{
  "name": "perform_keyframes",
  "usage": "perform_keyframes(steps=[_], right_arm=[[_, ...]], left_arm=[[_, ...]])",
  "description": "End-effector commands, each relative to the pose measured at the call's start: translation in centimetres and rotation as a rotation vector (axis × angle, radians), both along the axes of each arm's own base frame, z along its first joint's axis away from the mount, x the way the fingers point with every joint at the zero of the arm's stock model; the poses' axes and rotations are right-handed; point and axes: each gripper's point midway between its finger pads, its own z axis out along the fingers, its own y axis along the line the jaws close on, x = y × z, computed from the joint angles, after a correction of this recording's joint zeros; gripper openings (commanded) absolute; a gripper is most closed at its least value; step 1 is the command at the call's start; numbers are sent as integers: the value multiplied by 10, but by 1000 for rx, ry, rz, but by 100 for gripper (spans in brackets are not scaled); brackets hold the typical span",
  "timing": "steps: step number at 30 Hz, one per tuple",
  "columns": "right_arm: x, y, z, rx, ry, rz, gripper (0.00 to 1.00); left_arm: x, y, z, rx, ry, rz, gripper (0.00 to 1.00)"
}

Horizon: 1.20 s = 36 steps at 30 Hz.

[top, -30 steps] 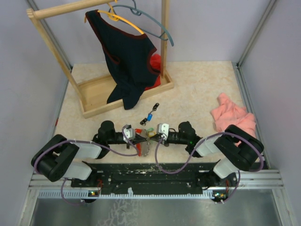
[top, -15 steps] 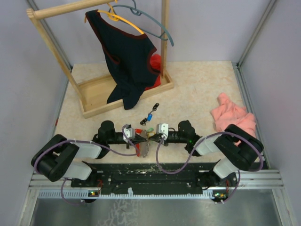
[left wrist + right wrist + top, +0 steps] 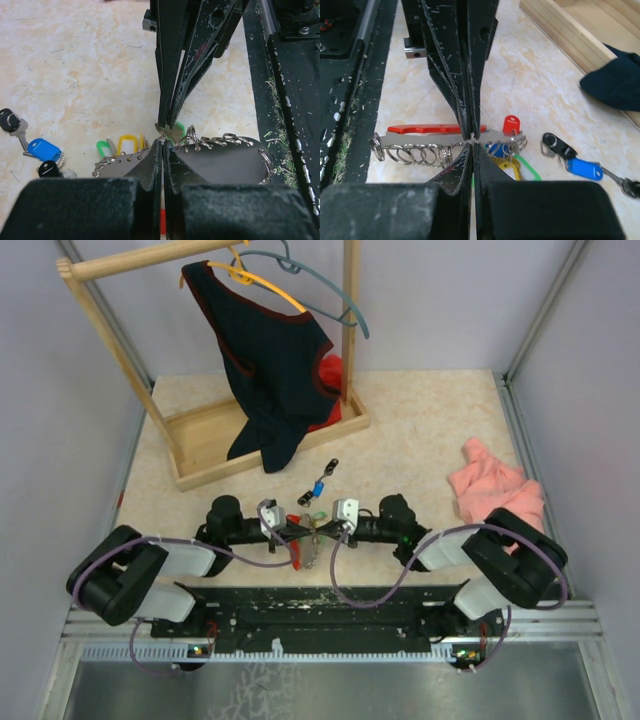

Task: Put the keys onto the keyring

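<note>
Beige tabletop [image 3: 430, 420], left gripper [image 3: 163, 142] and right gripper [image 3: 472, 142] pressed shut, nose-to-nose at the keyring [image 3: 420, 129]. One uneven tug could let the split rings [image 3: 415, 154] slip, spilling keys [image 3: 511, 123] beside it.

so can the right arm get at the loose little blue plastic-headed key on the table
Probably yes: the blue-headed key lies on bare table just beyond the red-and-grey keyring, nothing over it. But the right gripper is shut at that keyring now.

Rack [image 3: 205, 440] far left — cloth [image 3: 495, 485] right.
</note>
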Motion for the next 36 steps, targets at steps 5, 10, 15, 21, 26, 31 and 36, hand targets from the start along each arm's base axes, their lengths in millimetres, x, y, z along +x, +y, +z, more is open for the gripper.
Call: perform_keyframes(steps=[5, 10, 15, 21, 26, 31, 36], right_arm=[[31, -41, 10, -120, 142, -368, 0], [37, -71, -2, -241, 388, -632, 0], [41, -96, -17, -342, 511, -829, 0], [71, -92, -19, -258, 433, -921, 0], [98, -85, -11, -91, 308, -972, 0], [119, -80, -15, -31, 206, -1017, 0], [132, -71, -25, -48, 191, -1042, 0]], left_arm=[[15, 2, 14, -40, -59, 67, 1], [17, 3, 16, -44, -64, 85, 1], [17, 3, 18, -50, -68, 87, 1], [17, 4, 18, -52, -64, 93, 1], [18, 4, 19, -53, -68, 101, 1], [20, 5, 18, -53, -68, 109, 1], [20, 6, 18, -52, -69, 115, 1]])
